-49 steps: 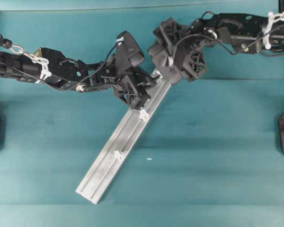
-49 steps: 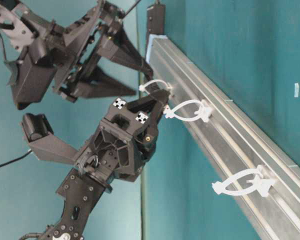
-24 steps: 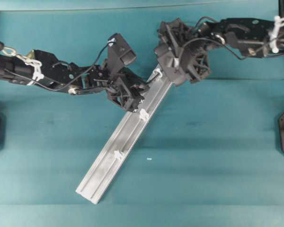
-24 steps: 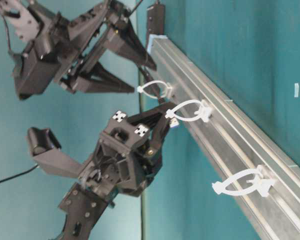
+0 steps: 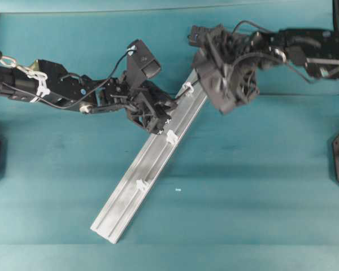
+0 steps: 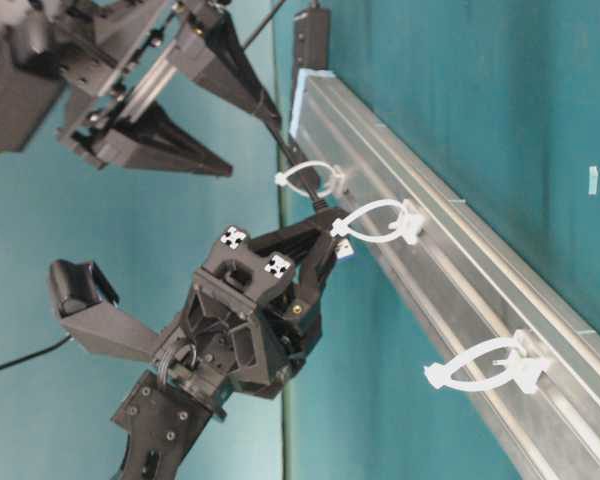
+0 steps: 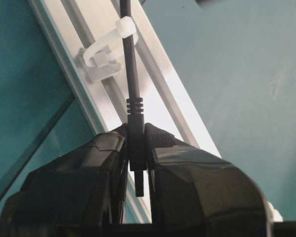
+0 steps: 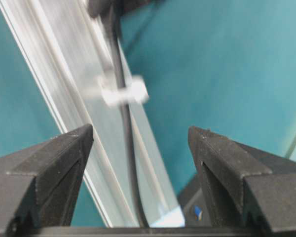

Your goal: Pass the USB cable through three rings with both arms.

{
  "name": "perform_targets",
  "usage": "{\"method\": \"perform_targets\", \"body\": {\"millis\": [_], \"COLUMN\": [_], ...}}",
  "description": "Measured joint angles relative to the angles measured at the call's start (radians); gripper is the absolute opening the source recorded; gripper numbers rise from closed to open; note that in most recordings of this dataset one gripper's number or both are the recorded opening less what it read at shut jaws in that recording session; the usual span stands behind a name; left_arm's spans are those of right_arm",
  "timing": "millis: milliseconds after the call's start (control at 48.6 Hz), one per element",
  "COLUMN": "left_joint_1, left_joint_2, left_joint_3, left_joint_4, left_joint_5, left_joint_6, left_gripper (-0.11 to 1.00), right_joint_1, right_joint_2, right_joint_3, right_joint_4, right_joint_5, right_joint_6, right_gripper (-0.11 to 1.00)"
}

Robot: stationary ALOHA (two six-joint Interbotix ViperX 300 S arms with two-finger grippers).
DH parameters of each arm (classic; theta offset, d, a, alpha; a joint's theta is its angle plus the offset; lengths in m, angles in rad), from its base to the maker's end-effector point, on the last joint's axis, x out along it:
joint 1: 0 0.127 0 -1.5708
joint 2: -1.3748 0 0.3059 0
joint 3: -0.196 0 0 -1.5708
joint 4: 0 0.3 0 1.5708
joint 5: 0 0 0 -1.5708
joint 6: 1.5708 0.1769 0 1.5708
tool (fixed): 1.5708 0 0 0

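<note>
The silver rail (image 5: pixel 137 182) lies diagonally and carries three white rings. The black USB cable (image 7: pixel 130 74) runs through the top ring (image 5: pixel 186 88), which also shows in the left wrist view (image 7: pixel 124 30). My left gripper (image 5: pixel 164 116) is shut on the cable's plug (image 7: pixel 136 143) just beside the middle ring (image 5: pixel 171 136). From table level the plug tip (image 6: pixel 344 246) sits at that ring's loop (image 6: pixel 375 222); I cannot tell if it is inside. The lowest ring (image 5: pixel 140 184) holds nothing. My right gripper (image 5: pixel 214 74) is open and empty above the rail's top end (image 8: pixel 140 138).
A black hub (image 6: pixel 310 35) lies off the rail's far end, and the cable leads back to it. The teal table (image 5: pixel 260 186) extends right of and below the rail. A small white speck (image 5: pixel 178 189) lies right of the rail.
My right gripper has opened wider and lifted a little. My left gripper keeps hold of the plug near the middle ring.
</note>
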Motion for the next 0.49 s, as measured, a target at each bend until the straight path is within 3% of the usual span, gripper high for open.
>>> {"method": "perform_targets", "body": {"millis": [494], "left_joint_1": [-0.014], "left_joint_2": [-0.04], "left_joint_3": [0.034], "left_joint_4": [0.0], "left_joint_5": [-0.002], "left_joint_6": [-0.018], "left_gripper": [0.11], "right_joint_1": [0.049], "right_joint_2": [0.0], "right_joint_3": [0.011], "right_joint_4": [0.0], "right_joint_5": [-0.069], "right_joint_6": [0.069], "right_gripper": [0.85]}}
